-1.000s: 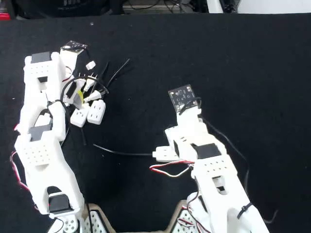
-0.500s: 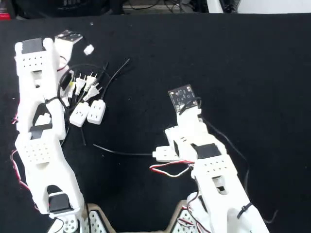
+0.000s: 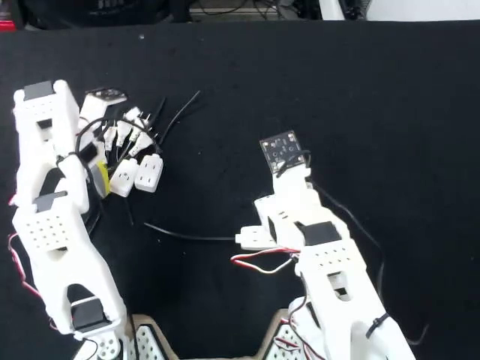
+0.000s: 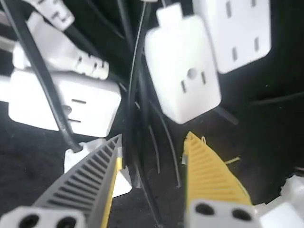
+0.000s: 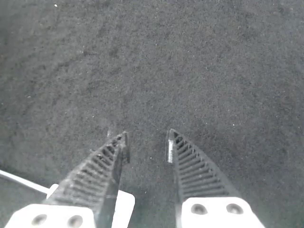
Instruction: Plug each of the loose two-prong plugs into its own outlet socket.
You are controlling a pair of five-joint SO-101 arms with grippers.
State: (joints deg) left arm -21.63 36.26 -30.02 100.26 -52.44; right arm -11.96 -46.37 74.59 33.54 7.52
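Observation:
Two white outlet sockets (image 3: 136,172) lie side by side on the black mat, with white two-prong plugs (image 3: 124,133) and tangled black cables just behind them. My left gripper (image 3: 101,176) sits beside the sockets. In the left wrist view the left gripper (image 4: 149,142) is open, and black cables (image 4: 137,109) run between its fingers. A socket (image 4: 183,76) lies just beyond the yellow finger (image 4: 204,166), and a second socket (image 4: 237,23) lies farther off. A plug (image 4: 52,12) is at the edge. My right gripper (image 5: 146,142) is open above bare mat.
A thin black wire (image 3: 187,234) runs across the mat from the left arm's side to the right arm (image 3: 300,217). Red and white servo leads (image 3: 262,262) hang by that arm. The mat's far and right parts are free room.
The left arm swung back from the plugs, then came down closer to the sockets. The plugs shifted slightly. The right arm has not moved.

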